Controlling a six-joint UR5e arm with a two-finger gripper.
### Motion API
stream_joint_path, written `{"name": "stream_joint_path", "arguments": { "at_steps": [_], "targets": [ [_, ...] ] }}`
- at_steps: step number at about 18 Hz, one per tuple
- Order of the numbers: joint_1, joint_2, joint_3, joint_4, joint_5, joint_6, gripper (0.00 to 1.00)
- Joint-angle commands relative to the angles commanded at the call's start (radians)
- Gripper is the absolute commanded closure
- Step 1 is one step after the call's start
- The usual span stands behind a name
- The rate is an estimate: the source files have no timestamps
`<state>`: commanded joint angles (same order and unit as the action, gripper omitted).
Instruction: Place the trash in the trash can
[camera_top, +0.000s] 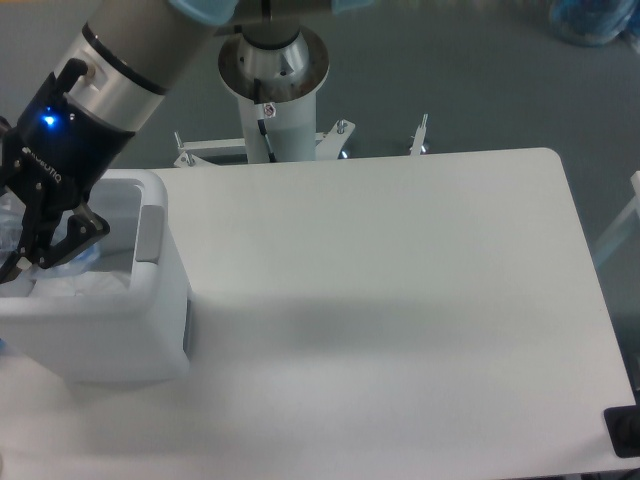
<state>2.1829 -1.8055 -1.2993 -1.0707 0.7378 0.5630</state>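
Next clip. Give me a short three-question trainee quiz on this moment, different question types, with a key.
1. True or false: the hand is over the open top of the trash can.
2. Where does the trash can stand on the table: A) left edge, B) right edge, C) centre?
3. Fill in: the clear item at the hand is the crushed ____.

Key: 1 true; 2 A; 3 bottle, seen beside white paper inside the can. Whether the fingers are gripping it cannot be told.
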Motion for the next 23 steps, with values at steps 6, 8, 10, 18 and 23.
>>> {"name": "stream_joint_path", "arguments": {
  "at_steps": [6,8,10,18,23],
  "targets": [
    [0.002,0.0,-0.005,0.002,0.006,0.002,0.0],
    [0.012,0.0,-0.002,0.0,0.009,0.002,0.0],
    [0.037,0.0,0.0,0.0,0.034,0.002,0.0],
    [0.231,-0.009,-0.021,-0.002,0.106,0.002,0.0],
    [0.369,-0.011,-0.035,0.0,0.106,0.024,0.0]
  ]
}}
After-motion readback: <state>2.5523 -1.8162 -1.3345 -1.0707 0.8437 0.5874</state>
